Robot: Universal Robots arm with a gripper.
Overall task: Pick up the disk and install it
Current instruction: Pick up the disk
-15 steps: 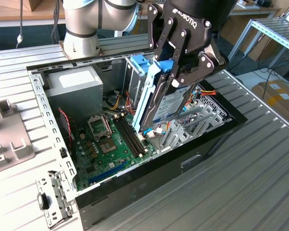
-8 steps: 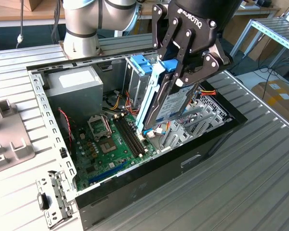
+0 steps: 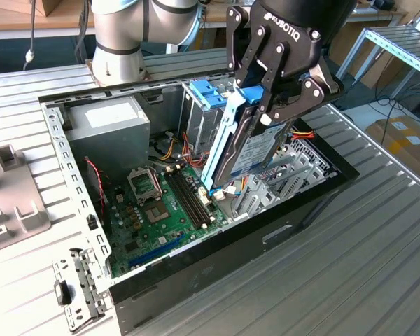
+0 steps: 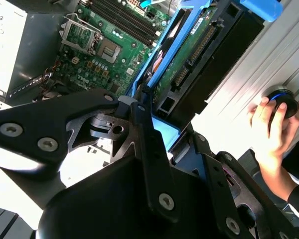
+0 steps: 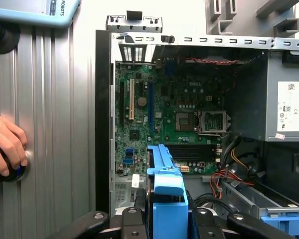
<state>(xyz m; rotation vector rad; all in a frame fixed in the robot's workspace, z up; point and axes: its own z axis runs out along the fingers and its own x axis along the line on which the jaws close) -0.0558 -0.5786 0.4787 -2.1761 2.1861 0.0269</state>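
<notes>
Wide first: the ribbed metal table (image 3: pixel 378 266) carries the open computer case (image 3: pixel 280 231), lying on its side with its inside bare. The grey power-supply box (image 3: pixel 108 122) sits in the far corner and the green motherboard (image 3: pixel 161 210) is spread across the floor. Above it all hangs the gripper (image 3: pixel 283 112), its fingers pinched onto the disk (image 3: pixel 255 150) near the upper end. The disk is in the air, steeply tilted, with its lower end dipping inside the case near the motherboard's edge; whether it touches anything there, I cannot tell. The light-blue carrier rail (image 3: pixel 220 140) frames it, and the second wrist view shows its bare circuit board side (image 4: pixel 189 55). My read is that this is a stiff, dense piece, weighty for its size, with smooth metal faces that could slip. The board and connector look delicate, so a hold across the body, clear of them, suits it best. Off to the side, a person's hand (image 5: pixel 7 142) rests on a dark knob (image 4: pixel 281 97).
</notes>
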